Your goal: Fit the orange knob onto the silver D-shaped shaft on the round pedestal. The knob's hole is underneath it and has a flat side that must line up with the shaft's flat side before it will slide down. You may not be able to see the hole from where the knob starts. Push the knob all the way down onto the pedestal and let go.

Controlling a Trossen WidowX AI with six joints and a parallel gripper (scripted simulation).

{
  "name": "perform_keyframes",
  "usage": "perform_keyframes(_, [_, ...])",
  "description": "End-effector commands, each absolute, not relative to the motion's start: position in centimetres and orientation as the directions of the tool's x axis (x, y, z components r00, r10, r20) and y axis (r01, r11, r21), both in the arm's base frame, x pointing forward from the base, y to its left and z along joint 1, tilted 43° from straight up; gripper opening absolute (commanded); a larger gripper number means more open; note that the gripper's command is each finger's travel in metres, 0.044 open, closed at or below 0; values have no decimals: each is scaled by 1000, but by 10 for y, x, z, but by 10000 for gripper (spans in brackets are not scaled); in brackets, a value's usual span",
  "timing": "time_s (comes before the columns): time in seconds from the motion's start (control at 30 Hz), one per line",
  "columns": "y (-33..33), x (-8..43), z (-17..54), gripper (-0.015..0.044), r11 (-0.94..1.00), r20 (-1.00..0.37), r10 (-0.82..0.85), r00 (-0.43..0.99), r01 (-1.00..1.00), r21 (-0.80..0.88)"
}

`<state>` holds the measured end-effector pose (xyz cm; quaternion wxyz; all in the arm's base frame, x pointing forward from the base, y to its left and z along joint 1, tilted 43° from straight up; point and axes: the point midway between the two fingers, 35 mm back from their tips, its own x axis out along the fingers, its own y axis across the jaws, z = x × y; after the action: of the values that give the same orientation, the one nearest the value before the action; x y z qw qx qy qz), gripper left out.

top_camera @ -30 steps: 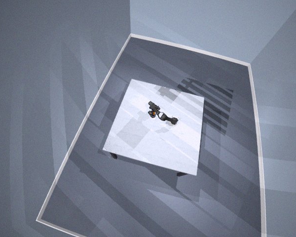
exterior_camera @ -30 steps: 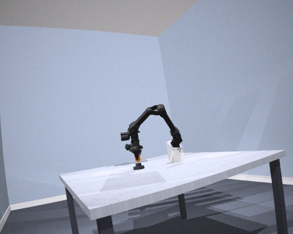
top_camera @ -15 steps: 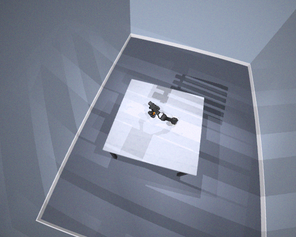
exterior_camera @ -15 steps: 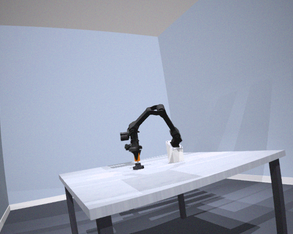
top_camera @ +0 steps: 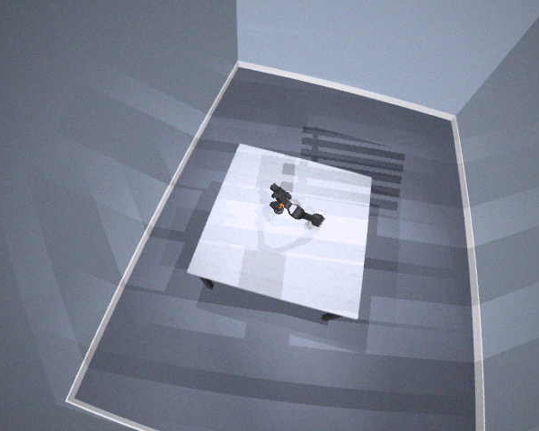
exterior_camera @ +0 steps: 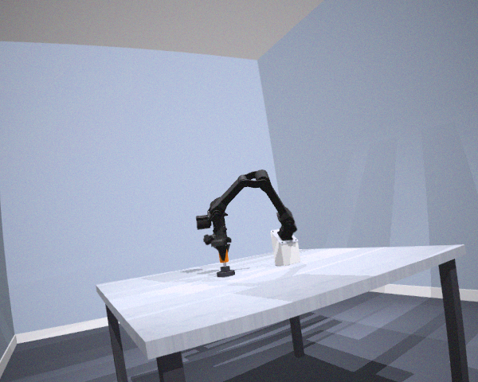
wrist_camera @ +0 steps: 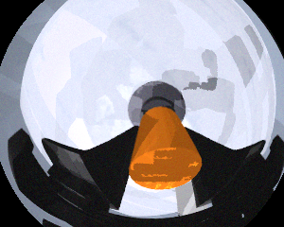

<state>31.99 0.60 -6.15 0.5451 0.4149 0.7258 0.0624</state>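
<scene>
The orange knob [top_camera: 280, 206] [exterior_camera: 224, 256] [wrist_camera: 163, 147] is upright between the fingers of my gripper [exterior_camera: 223, 258] [wrist_camera: 160, 130], which is shut on it. In the exterior view the knob is directly above the dark round pedestal [exterior_camera: 225, 273] [wrist_camera: 136, 105]. A short piece of the silver shaft [exterior_camera: 224, 264] shows between the knob's lower end and the pedestal, so the knob is not down on the pedestal. The knob's hole and the shaft's flat side are hidden, so I cannot tell how they line up.
The white table [top_camera: 316, 283] [exterior_camera: 313, 283] carries the pedestal and the arm's white base [exterior_camera: 286, 252]. The arm arches from that base over to the pedestal. Shadows lie across the table top.
</scene>
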Motion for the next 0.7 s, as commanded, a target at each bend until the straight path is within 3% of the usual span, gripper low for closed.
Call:
perform_keyframes(0.0, [6,319,-64,0,651,-741,669,-58,528,545])
perform_keyframes(0.67, [9,320,-64,0,658,-741,669,-58,511,553])
